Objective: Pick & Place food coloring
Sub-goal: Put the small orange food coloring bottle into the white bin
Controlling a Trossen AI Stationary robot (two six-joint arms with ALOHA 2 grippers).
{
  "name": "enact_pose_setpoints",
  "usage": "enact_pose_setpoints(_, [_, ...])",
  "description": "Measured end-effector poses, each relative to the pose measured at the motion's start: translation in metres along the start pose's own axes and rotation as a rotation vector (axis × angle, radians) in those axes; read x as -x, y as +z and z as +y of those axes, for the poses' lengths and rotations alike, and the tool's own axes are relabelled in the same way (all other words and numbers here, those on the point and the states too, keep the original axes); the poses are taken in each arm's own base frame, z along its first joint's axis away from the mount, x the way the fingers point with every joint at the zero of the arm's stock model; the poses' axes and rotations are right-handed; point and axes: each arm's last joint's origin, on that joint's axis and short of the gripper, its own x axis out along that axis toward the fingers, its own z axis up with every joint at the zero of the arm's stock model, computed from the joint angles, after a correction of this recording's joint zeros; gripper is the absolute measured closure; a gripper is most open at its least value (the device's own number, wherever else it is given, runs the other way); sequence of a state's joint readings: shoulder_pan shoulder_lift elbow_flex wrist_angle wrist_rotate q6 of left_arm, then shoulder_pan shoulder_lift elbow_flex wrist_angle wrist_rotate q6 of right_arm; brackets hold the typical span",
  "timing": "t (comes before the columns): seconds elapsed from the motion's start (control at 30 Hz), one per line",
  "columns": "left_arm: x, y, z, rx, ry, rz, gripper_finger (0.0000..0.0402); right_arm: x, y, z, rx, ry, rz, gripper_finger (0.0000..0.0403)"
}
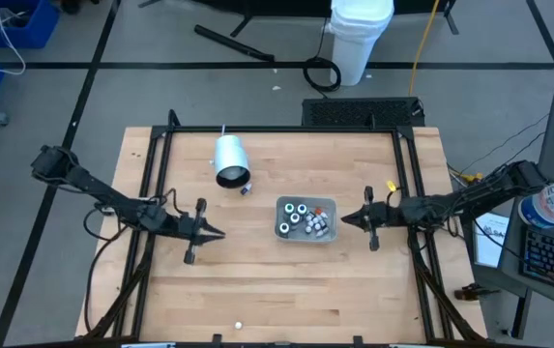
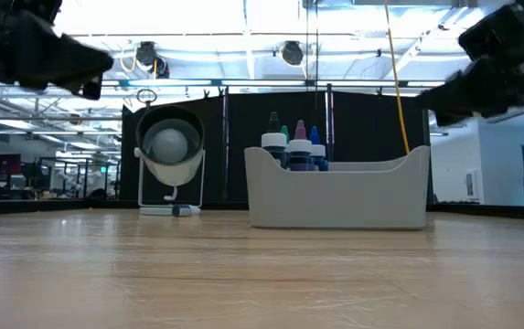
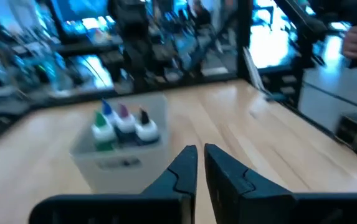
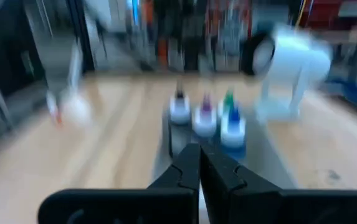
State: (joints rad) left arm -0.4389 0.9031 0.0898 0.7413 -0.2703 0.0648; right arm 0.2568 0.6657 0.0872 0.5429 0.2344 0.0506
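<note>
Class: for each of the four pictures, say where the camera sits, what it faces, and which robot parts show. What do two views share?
High: overhead, facing down on the table; both arms, left hand, right hand.
Low: table height, facing the tray; arm parts at the upper corners.
Left wrist: faces the tray; own fingers.
Right wrist: faces the bottles; own fingers.
Shared: tray and bottles, in all views.
</note>
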Motion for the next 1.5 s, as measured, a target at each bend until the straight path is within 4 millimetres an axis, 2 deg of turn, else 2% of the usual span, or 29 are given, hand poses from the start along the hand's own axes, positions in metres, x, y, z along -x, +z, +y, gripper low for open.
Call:
enact_pose_setpoints(0.03, [0.000,0.002,0.001,-0.005,0.018,-0.021,0.0362,-0.003,0.004,0.002,0.019,0.005,0.038,0.0403])
enact_pose_setpoints(0.17, [0.000,0.004,0.001,-0.021,0.031,-0.040,0.0360,-0.024,0.046,0.018,0.018,0.016,0.047,0.0403])
enact_pose_setpoints(0.27, [0.000,0.002,0.001,-0.028,0.024,-0.020,0.0360,-0.046,0.060,0.033,0.046,0.035,0.168,0.0403])
enact_pose_setpoints(0.37, [0.000,-0.001,0.000,-0.038,0.019,0.014,0.0360,-0.075,0.081,0.055,0.051,0.074,0.206,0.0403])
enact_pose_setpoints(0.6, [0.000,-0.003,0.000,-0.055,0.018,0.031,0.0360,-0.151,0.093,0.112,0.129,0.213,0.278,0.0403])
enact_pose_setpoints(0.8, [0.000,-0.003,0.000,-0.083,0.017,0.033,0.0360,-0.209,0.092,0.158,0.161,0.272,0.251,0.0379])
enact_pose_setpoints(0.9, [0.000,-0.003,0.000,-0.102,0.017,0.033,0.0360,-0.232,0.094,0.173,0.170,0.281,0.220,0.0340])
enact_pose_setpoints(1.07, [0.000,-0.003,0.000,-0.107,0.016,0.034,0.0360,-0.265,0.079,0.188,0.172,0.310,0.230,0.0252])
enact_pose_setpoints(1.17, [0.000,-0.003,0.000,-0.107,0.016,0.035,0.0360,-0.279,0.068,0.192,0.115,0.416,0.222,0.0203])
enact_pose_setpoints(1.27, [0.000,-0.003,0.000,-0.108,0.016,0.035,0.0360,-0.288,0.052,0.196,0.069,0.480,0.237,0.0173])
enact_pose_setpoints(1.37, [0.000,-0.003,0.000,-0.108,0.016,0.035,0.0360,-0.296,0.039,0.198,0.054,0.483,0.216,0.0165])
enact_pose_setpoints(1.5, [0.000,-0.003,0.000,-0.116,0.017,0.035,0.0360,-0.302,0.024,0.200,0.048,0.484,0.189,0.0174])
